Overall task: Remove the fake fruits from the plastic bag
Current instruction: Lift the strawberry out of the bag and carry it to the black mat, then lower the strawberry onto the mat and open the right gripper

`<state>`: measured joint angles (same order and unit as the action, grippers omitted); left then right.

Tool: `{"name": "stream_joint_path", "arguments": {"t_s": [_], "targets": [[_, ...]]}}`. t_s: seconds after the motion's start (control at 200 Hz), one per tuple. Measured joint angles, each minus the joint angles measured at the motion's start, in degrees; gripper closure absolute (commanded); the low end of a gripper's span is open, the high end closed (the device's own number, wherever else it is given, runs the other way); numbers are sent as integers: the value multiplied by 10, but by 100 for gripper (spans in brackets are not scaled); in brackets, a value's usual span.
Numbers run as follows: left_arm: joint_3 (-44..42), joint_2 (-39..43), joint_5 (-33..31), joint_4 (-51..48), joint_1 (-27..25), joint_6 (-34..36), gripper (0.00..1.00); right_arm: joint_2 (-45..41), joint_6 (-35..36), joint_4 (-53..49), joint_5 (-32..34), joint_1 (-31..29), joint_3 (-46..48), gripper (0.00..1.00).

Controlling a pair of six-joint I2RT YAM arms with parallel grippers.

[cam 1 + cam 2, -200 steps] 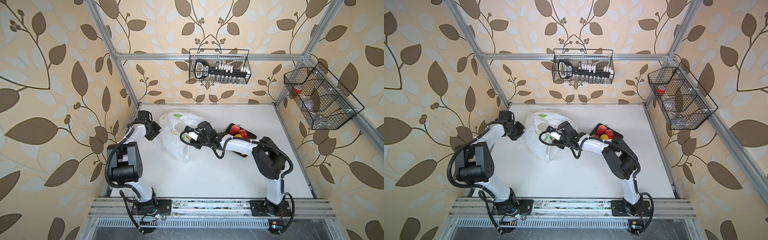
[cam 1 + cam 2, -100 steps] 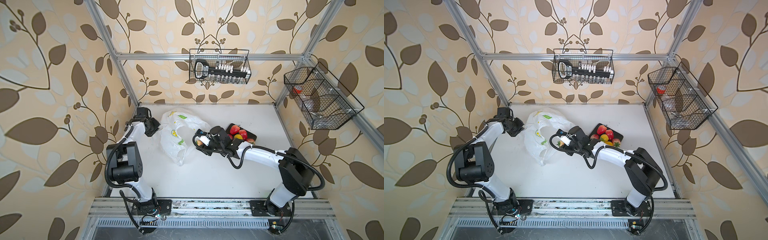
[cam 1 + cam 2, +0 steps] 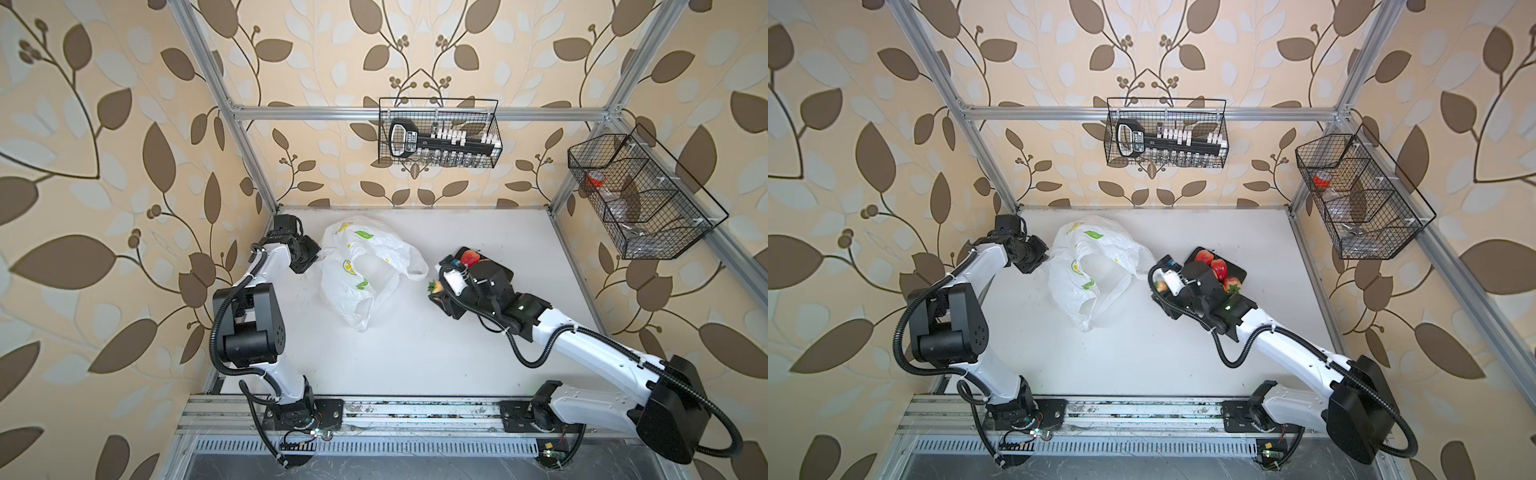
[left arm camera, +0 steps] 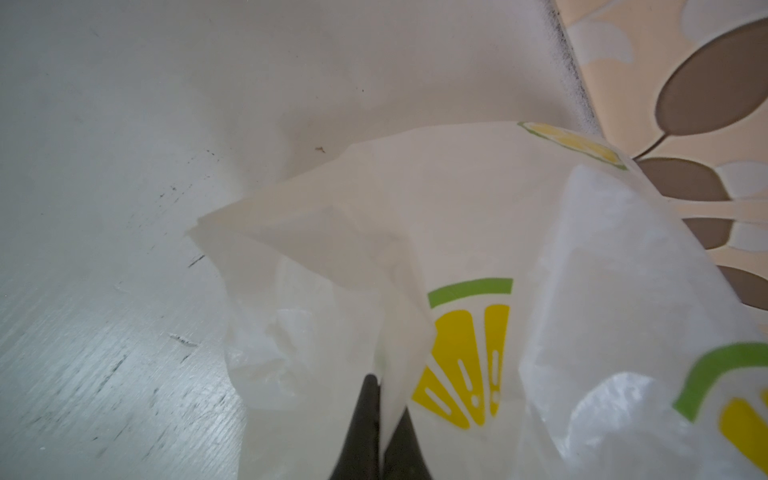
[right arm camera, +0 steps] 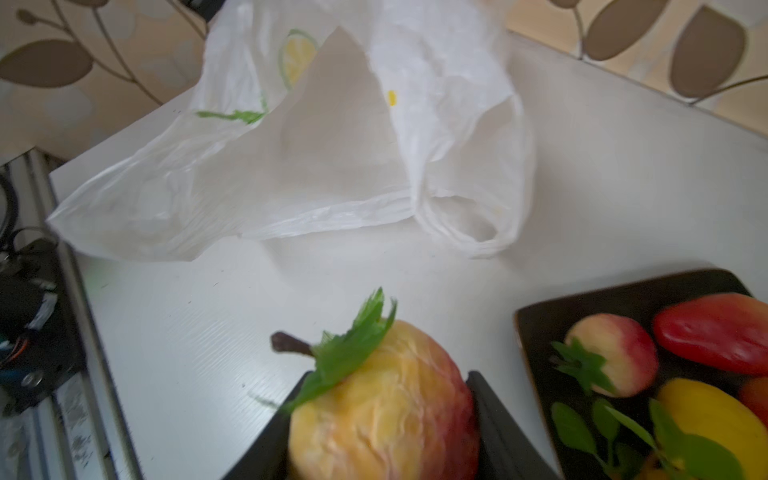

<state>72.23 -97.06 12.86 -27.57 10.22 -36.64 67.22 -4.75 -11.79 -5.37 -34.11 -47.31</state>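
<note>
Legible text, brands or numbers: none found.

One lettered item noted. A small white label [image 3: 410, 141] sits on the black handled tool rack [image 3: 453, 143] lying in the black wire basket [image 3: 436, 100] on the back wall. It shows in both top views and carries short rows of dark lettering, too small and blurred to read.

The thin translucent white plastic bag [image 3: 365, 266] bears printed signs only: yellow lemon slices with green rims [image 4: 465, 361] and green leaves [image 3: 362, 235]. No lettering can be made out on them in either wrist view.
</note>
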Motion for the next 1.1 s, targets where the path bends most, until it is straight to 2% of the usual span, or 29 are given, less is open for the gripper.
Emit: {"name": "stream_joint_path", "arguments": {"t_s": [0.195, 0.345, 0.525, 0.765, 0.94, 1.1], "targets": [[-11, 0, 2, 5, -1, 0, 100, 2, -69, -23, 6, 159, 0, 68], [-27, 0, 2, 4, -5, 3, 100, 50, -98, -23, 8, 233, 0, 67], [-39, 0, 3, 4, -21, 5, 100, 127, -118, -9, 8, 271, -6, 67], [-39, 0, 2, 4, -27, 8, 100, 187, -122, 17, 12, 280, -20, 60], [-39, 0, 2, 3, -27, 15, 73, 210, -121, 35, 13, 280, -39, 39], [-38, 2, 2, 2, -27, 23, 55, 217, -120, 38, 17, 280, -42, 28]]}}
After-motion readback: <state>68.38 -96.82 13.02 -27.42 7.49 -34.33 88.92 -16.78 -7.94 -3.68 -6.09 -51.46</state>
